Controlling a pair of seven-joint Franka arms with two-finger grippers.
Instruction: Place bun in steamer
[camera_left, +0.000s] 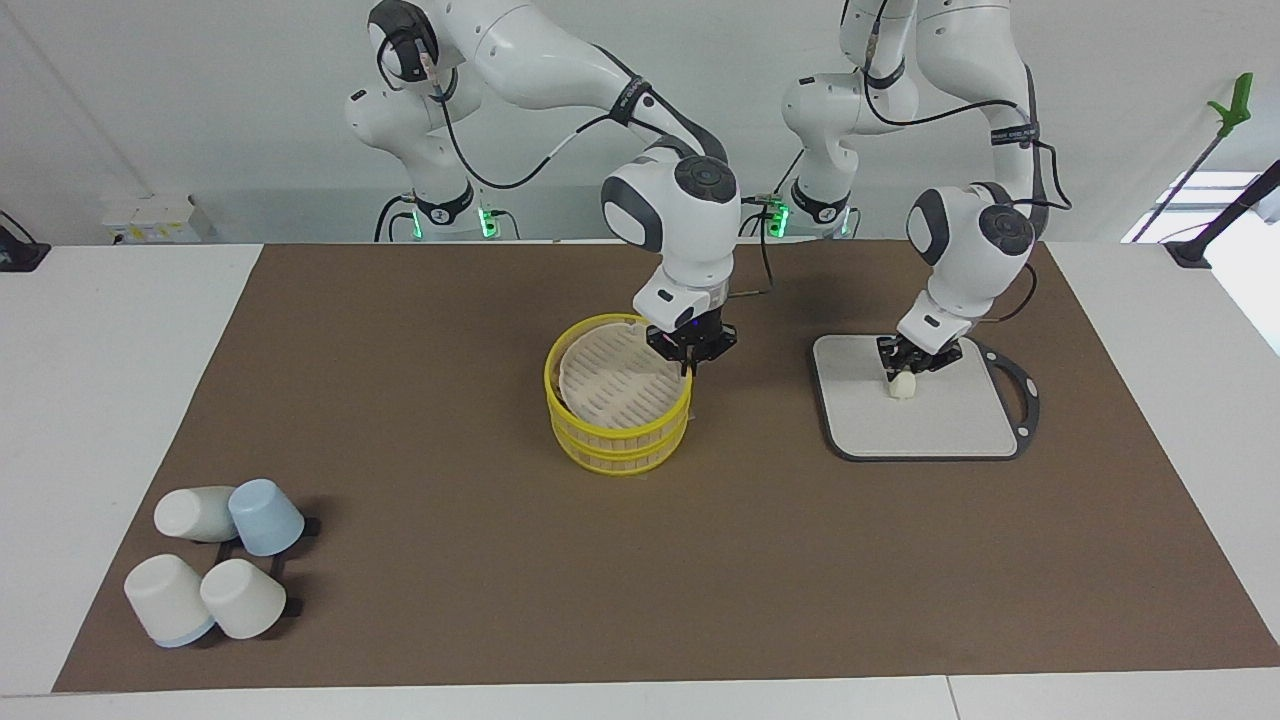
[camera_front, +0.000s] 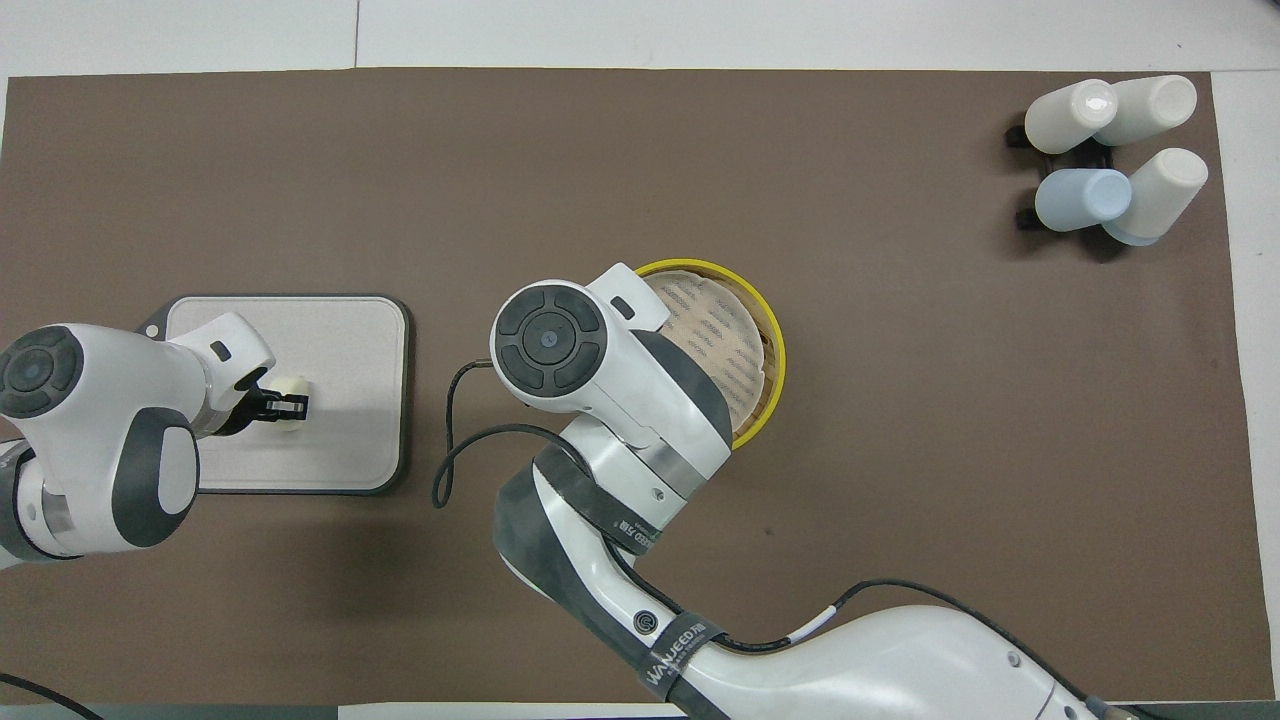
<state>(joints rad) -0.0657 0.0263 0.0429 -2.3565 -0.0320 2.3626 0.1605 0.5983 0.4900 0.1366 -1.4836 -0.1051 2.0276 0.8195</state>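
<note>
The bun (camera_left: 902, 386) is a small cream lump on the flat grey board (camera_left: 950, 420), toward the left arm's end of the table. My left gripper (camera_left: 905, 368) is down on the board and shut on the bun; the overhead view shows the gripper (camera_front: 287, 400) at the bun (camera_front: 291, 386). The yellow-rimmed steamer (camera_left: 612, 440) stands mid-table. Its pale slotted lid (camera_left: 610, 380) lies tilted in the basket. My right gripper (camera_left: 688, 358) grips the lid's edge on the side nearer the grey board. In the overhead view the right arm covers part of the steamer (camera_front: 772, 345).
Several white and blue cups (camera_left: 215, 575) lie on a small black rack at the right arm's end of the brown mat, far from the robots. The grey board has a dark handle loop (camera_left: 1025, 395) at its outer end.
</note>
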